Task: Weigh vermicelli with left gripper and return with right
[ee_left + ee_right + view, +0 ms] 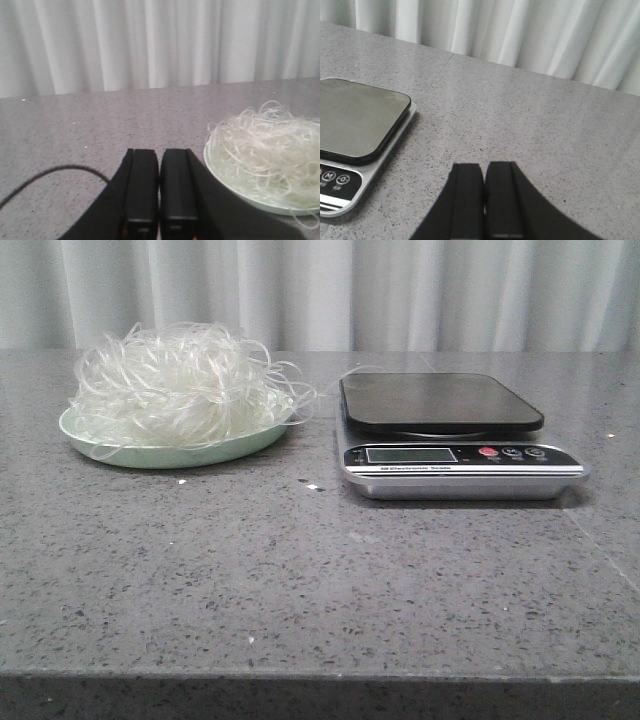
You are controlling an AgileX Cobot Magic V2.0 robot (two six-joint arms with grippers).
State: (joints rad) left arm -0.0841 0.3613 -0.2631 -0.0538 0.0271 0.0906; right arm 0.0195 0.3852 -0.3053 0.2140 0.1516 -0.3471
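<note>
- Vermicelli heaped on plate, counter's left side; scale to its right.
- Left gripper nearer, closed, empty.
- Right gripper closed, by scale.

The left gripper hangs low over the desk, its black jaws pressed together with nothing between them. The right gripper matches it: jaws closed, empty, pointing toward the far side.

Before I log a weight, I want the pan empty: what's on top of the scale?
Nothing shows on the scale: its dark platform is bare in the front and right wrist views. The vermicelli sits on the plate beside it.
</note>
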